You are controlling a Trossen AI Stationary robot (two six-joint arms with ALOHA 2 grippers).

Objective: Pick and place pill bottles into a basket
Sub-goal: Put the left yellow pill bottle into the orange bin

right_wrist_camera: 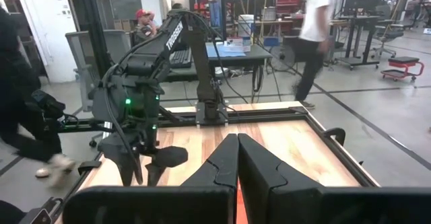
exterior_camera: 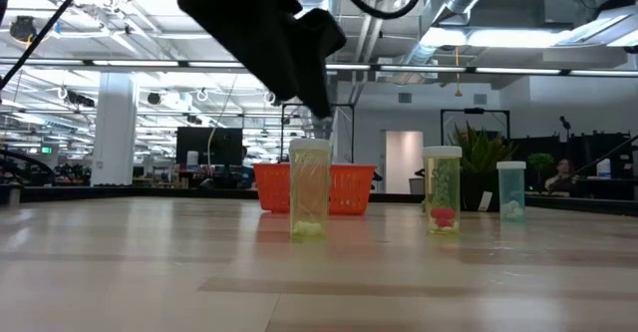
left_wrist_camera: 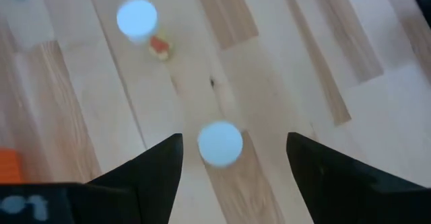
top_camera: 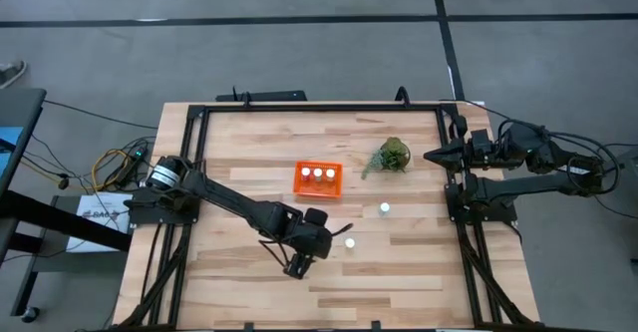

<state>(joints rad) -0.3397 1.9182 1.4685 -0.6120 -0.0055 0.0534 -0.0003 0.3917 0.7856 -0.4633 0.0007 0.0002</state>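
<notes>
Left wrist view: my left hand (left_wrist_camera: 232,153) hovers spread wide over a white-capped pill bottle (left_wrist_camera: 219,143), which stands between the fingers.

From above I see three bottles (top_camera: 319,173) in the orange basket (top_camera: 318,189) and two loose ones (top_camera: 385,209) on the table (top_camera: 399,272); my right hand (right_wrist_camera: 237,158), closed, waits at the right edge.

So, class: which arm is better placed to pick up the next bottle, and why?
Left. Its open gripper hangs right over a bottle, cap between the fingers. The right gripper is shut and parked at the table's right edge.
</notes>
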